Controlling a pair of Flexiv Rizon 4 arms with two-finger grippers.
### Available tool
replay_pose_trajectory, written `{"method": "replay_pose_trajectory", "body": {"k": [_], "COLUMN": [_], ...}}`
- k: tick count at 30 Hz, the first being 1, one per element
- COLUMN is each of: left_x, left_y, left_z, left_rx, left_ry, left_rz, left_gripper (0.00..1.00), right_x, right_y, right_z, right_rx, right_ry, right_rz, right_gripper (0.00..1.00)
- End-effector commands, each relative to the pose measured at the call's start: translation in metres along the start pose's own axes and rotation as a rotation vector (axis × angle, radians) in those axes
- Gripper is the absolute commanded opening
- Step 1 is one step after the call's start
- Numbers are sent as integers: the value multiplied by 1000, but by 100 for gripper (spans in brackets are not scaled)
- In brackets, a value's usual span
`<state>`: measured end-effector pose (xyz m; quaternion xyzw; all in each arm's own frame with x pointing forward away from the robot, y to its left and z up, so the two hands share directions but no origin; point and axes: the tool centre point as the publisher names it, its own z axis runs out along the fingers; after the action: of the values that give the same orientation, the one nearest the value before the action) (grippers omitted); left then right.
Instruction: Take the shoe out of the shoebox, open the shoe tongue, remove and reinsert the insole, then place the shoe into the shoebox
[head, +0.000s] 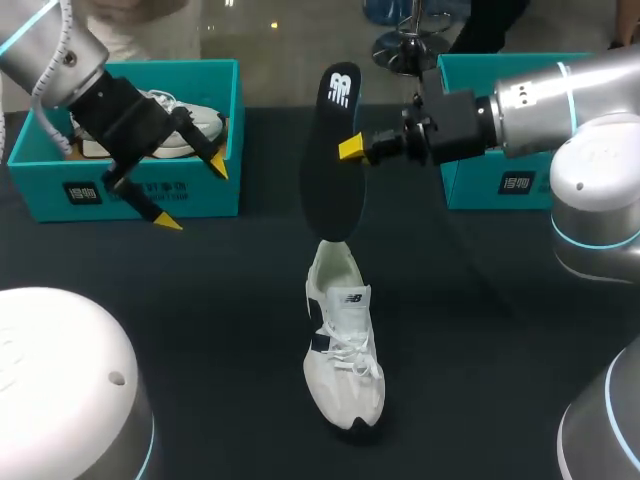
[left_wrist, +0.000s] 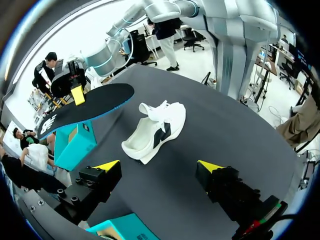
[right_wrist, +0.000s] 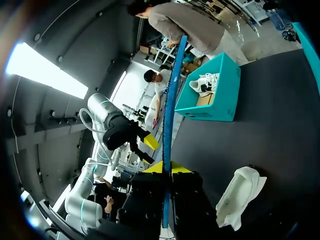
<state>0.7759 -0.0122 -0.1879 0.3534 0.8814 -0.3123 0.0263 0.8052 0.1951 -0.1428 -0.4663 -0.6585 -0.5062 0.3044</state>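
White shoe (head: 345, 370), set on the dark desk (head: 230, 330) at its middle, toe toward the robot. Black insole (head: 333, 195), held roughly level above the shoe's heel, clamped between the right claw's (right_wrist: 166, 168) fingers. Left claw (head: 192, 193), spread wide and holding nothing, hung before the teal shoebox (head: 45, 185) at the desk's left; a second white shoe (head: 185, 125) is seen inside.

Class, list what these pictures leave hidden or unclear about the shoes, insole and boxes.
1. Head view: the right arm hides the inside of the right box.
2. Head view: the left arm covers part of the boxed shoe.
3. Right wrist view: the insole shows edge-on in the right pincer; its faces are unseen.
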Motion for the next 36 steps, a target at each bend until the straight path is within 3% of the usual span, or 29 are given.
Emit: {"method": "replay_pose_trajectory", "body": {"k": [1, 8, 19, 26, 36], "left_x": [2, 22, 50, 62, 64], "left_y": [-1, 22, 60, 80, 86], "left_z": [3, 3, 11, 5, 9], "left_rx": [-64, -167, -204, -223, -241], "left_ry": [14, 38, 83, 81, 111], "left_rz": [-52, -208, -354, -458, -488], "left_gripper": [100, 100, 100, 100, 100], "right_x": [1, 1, 1, 1, 1], "right_y": [0, 0, 0, 0, 0], "right_z": [1, 1, 1, 1, 1], "right_rx": [0, 0, 0, 0, 0], "right_ry": [-4, -4, -4, -4, -4], "right_rz": [1, 1, 1, 1, 1], "right_gripper": [0, 0, 0, 0, 0]}}
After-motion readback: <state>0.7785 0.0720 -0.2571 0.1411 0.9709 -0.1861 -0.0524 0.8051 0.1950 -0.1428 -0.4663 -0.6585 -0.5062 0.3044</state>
